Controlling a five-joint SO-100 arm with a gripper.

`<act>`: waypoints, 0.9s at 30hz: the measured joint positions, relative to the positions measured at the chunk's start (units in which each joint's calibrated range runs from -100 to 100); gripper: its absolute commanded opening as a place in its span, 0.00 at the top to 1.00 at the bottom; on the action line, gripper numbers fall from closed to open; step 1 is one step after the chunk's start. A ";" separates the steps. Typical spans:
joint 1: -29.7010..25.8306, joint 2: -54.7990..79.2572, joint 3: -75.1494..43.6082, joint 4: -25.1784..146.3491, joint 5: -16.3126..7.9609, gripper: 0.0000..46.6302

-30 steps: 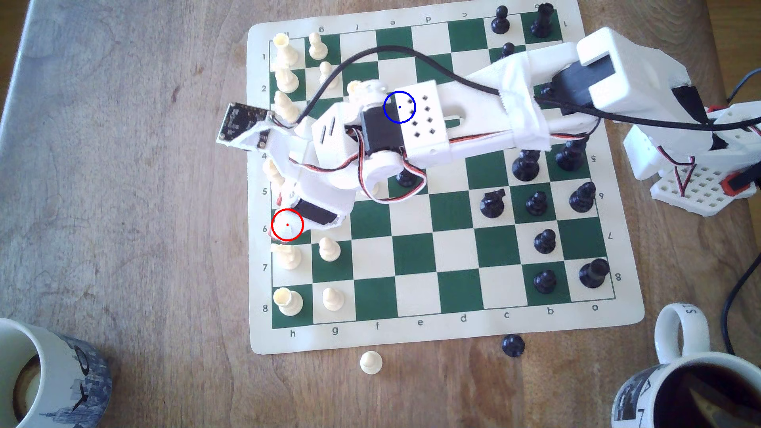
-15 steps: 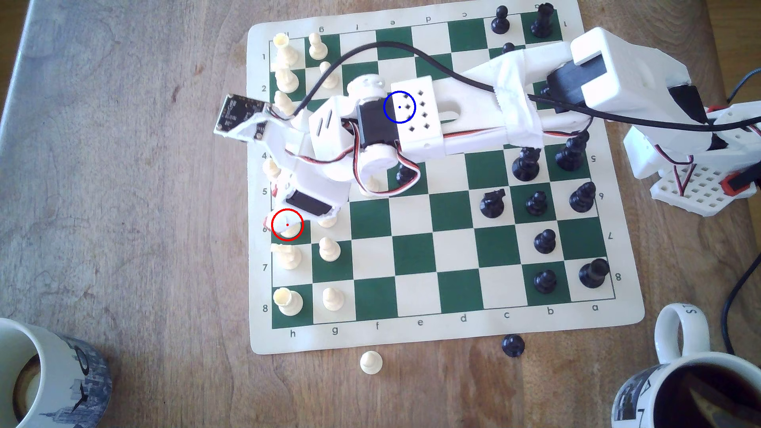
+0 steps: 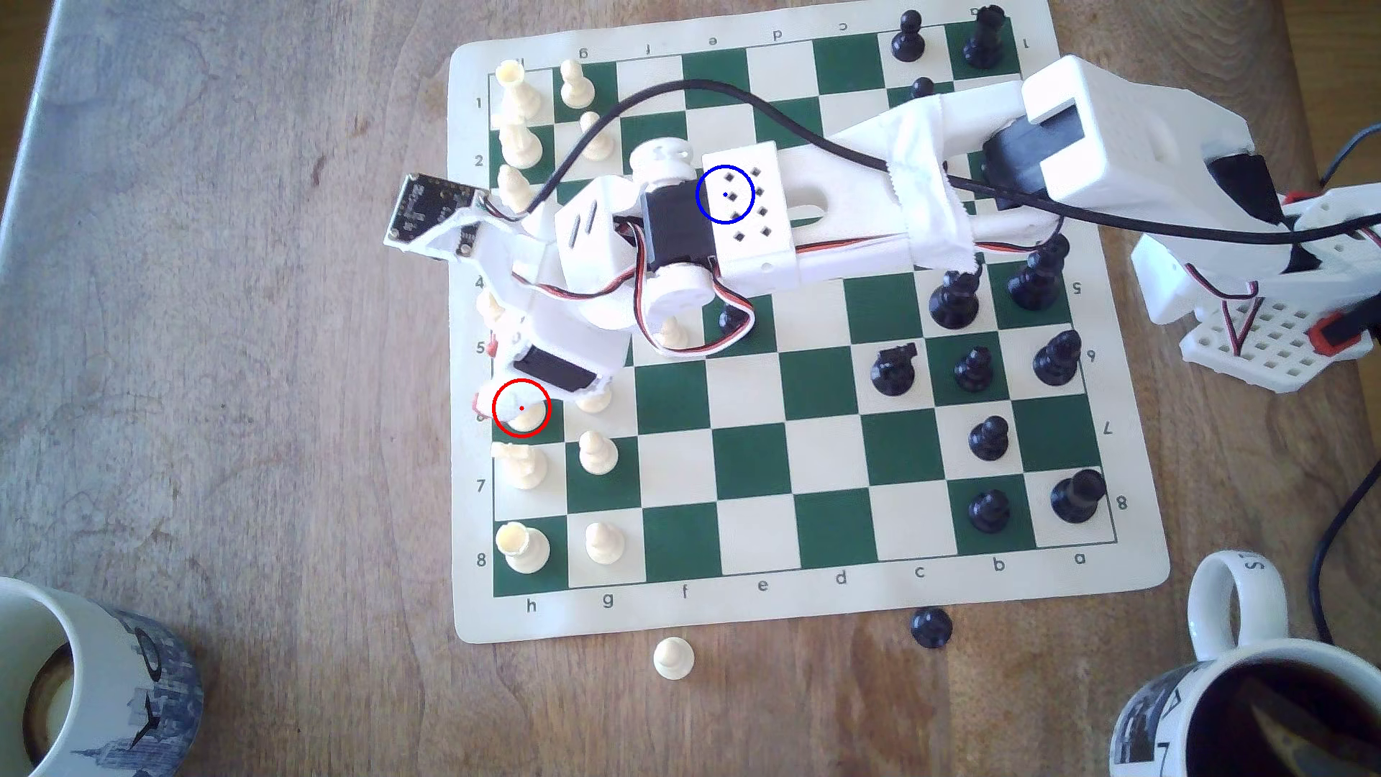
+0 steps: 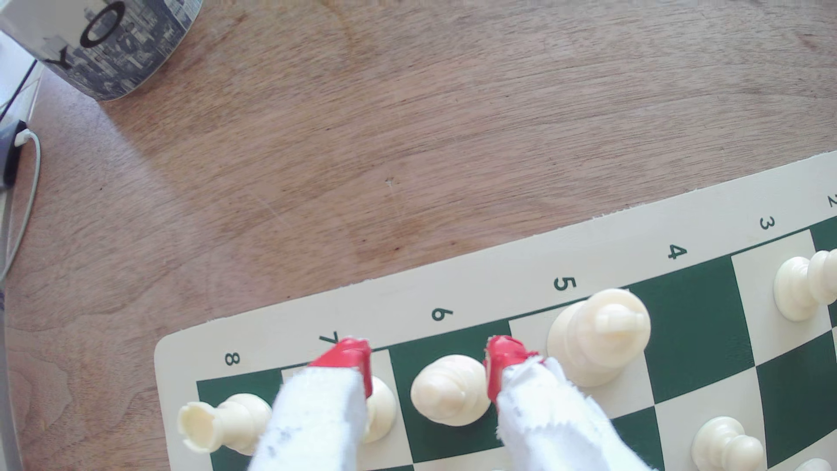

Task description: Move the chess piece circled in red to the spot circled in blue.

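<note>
since it wants a grab: pincer [image 4: 428,364] part open, one red tip each side of the bishop [image 4: 448,390]
blue spot [image 3: 725,194]: under the arm

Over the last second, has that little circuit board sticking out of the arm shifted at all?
Yes. In the exterior view the circuit board has slid slightly toward the view's left and top, farther off the chess mat's left edge.
</note>
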 measured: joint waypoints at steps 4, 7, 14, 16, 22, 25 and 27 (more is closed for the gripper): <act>0.00 2.26 -0.81 -0.48 0.05 0.72; 0.00 3.44 -0.81 -0.64 0.05 0.72; 0.00 3.77 -0.81 -0.64 0.05 0.77; 0.00 3.77 -0.81 -0.64 0.05 0.78; 0.00 3.77 -0.81 -0.64 0.05 0.87; 0.00 3.77 -0.81 -0.64 0.15 0.93; 0.00 3.77 -0.81 -0.64 0.39 0.94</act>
